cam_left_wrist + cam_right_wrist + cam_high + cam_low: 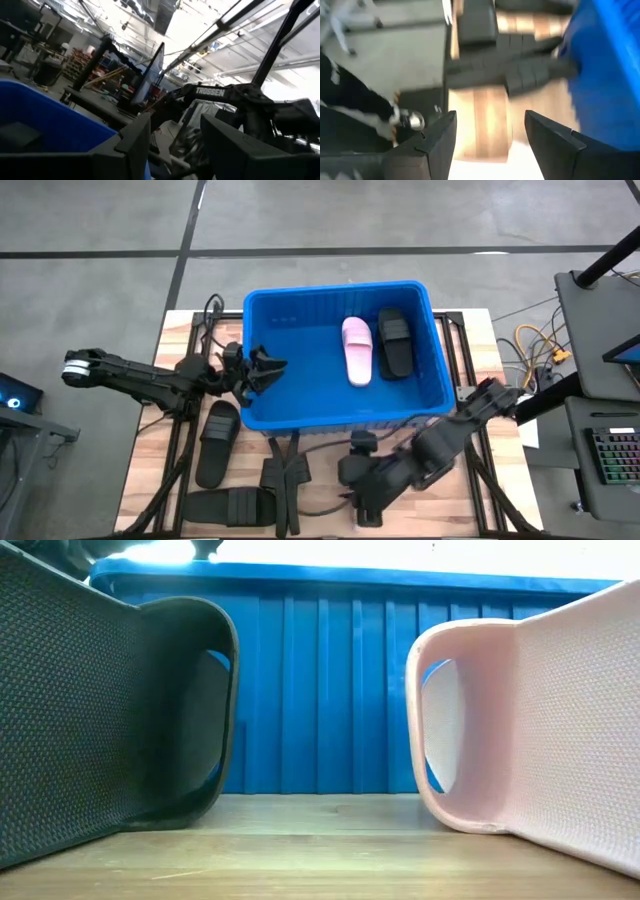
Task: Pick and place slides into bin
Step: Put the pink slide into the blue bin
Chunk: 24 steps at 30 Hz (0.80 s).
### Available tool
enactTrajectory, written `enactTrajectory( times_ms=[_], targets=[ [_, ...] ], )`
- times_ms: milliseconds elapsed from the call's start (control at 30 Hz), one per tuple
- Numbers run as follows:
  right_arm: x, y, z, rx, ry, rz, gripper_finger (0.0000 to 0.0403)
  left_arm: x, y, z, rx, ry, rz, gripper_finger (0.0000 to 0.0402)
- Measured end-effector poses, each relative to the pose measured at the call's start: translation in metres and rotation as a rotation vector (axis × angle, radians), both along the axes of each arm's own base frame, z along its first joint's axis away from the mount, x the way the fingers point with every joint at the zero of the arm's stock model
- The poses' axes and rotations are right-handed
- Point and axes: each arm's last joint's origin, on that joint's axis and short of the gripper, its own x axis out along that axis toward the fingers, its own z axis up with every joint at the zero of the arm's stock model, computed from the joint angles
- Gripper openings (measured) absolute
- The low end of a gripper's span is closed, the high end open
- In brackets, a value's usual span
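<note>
bin [300, 405]: bright blue, ribbed | inside: pink slide [357, 350], black slide [395, 341] | both end effectors: released, empty

Bin [268, 405]: glossy ribbed blue plastic. Slides [560, 730]: matt, fine-textured foam-like soles. Table [150, 450]: pale wood planks.

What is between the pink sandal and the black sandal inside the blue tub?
Nothing: in the high view the pink slide and the black slide lie side by side in the bin, with only a narrow strip of bare blue floor between them.
</note>
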Motion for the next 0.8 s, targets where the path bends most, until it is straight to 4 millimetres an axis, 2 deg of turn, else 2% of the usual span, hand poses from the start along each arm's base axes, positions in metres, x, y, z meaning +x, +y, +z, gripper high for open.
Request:
enactTrajectory(
  times_ms=[367, 667, 800],
  targets=[
    [0.037, 0.029, -0.064, -0.081, 0.190, 0.054, 0.0224, 0.001, -0.001, -0.003, 0.009, 0.030, -0.019, 0.0160],
    [0.048, 0.035, -0.112, -0.235, 0.326, 0.052, 0.0224, 0.002, -0.001, -0.005, 0.018, 0.059, -0.039, 0.0160],
    [0.049, 0.033, -0.131, -0.366, 0.369, 0.018, 0.0224, 0.002, -0.001, -0.005, 0.017, 0.059, -0.038, 0.0160]
  ],
)
